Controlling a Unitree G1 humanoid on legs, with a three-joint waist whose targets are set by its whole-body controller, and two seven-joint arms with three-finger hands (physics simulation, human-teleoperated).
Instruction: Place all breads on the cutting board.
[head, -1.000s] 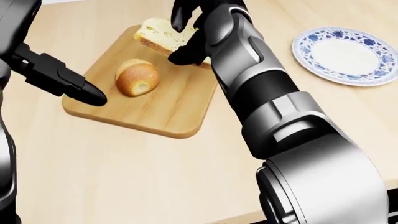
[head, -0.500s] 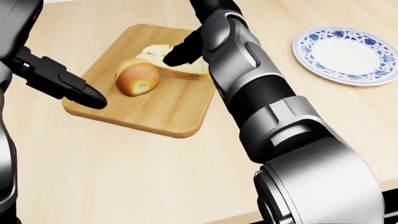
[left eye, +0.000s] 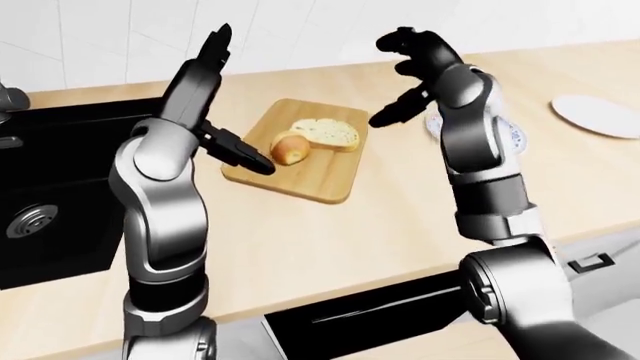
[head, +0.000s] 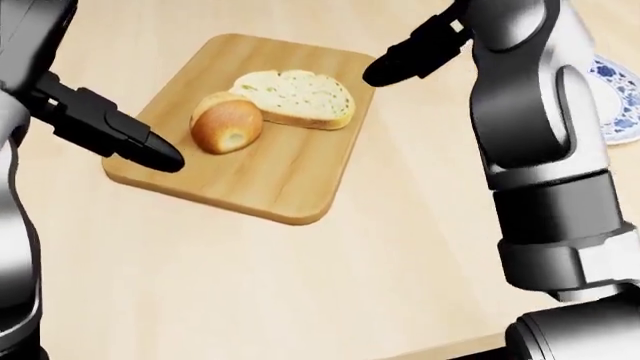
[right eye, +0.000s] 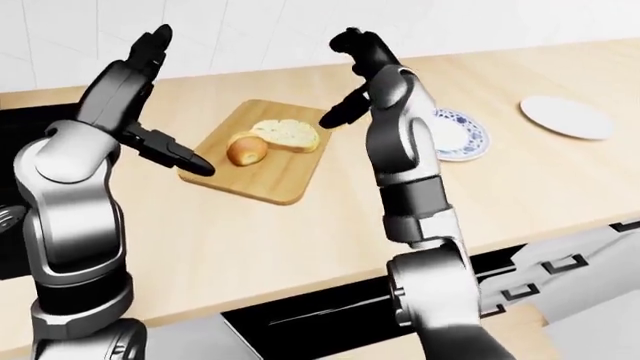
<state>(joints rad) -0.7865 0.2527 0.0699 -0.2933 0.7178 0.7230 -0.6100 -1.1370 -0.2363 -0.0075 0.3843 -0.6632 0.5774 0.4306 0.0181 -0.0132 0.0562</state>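
The wooden cutting board (head: 262, 184) lies on the light counter. On it a round bun (head: 227, 122) sits touching a flat bread slice (head: 297, 96) just to its right. My left hand (left eye: 228, 136) hovers open at the board's left edge, one dark finger (head: 130, 135) reaching over the wood, close to the bun but apart from it. My right hand (left eye: 402, 79) is raised open above the counter, just right of the board's upper right corner, with nothing in it.
A blue-patterned plate (right eye: 458, 136) lies right of the board, partly behind my right arm. A plain white plate (right eye: 566, 117) is farther right. A black sink (left eye: 55, 187) fills the left of the left-eye view. The counter edge runs along the bottom.
My right hand has let go of the bread slice and has risen up and to the right. The slice now lies flat beside the bun. The left hand has barely moved.
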